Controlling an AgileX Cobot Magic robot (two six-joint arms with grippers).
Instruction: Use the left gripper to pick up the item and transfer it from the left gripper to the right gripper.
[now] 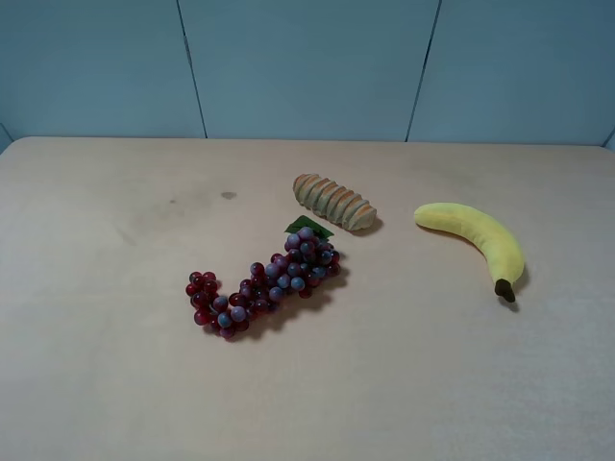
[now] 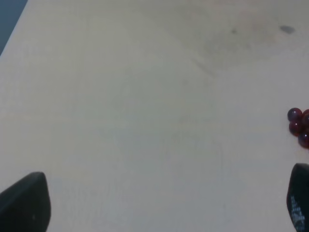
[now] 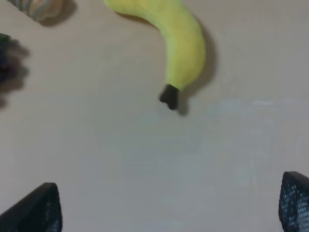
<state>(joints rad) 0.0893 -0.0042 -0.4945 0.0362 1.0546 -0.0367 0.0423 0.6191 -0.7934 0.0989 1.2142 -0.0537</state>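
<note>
The item, a curved yellow plush banana (image 1: pixel 478 242) with a dark brown stem tip, lies on the table at the right; no arm shows in the exterior high view. It also shows in the right wrist view (image 3: pixel 179 42), stem tip toward the camera. My right gripper (image 3: pixel 166 208) is open and empty, its fingertips (image 3: pixel 36 210) wide apart, short of the banana. My left gripper (image 2: pixel 164 203) is open and empty over bare table, its fingertips (image 2: pixel 26 203) wide apart, far from the banana.
A ridged tan bread (image 1: pixel 333 202) lies at the table's middle, its end visible in the right wrist view (image 3: pixel 41 7). A red-purple grape bunch (image 1: pixel 264 281) lies in front of it; a few grapes (image 2: pixel 300 126) show in the left wrist view. A blue wall stands behind the table.
</note>
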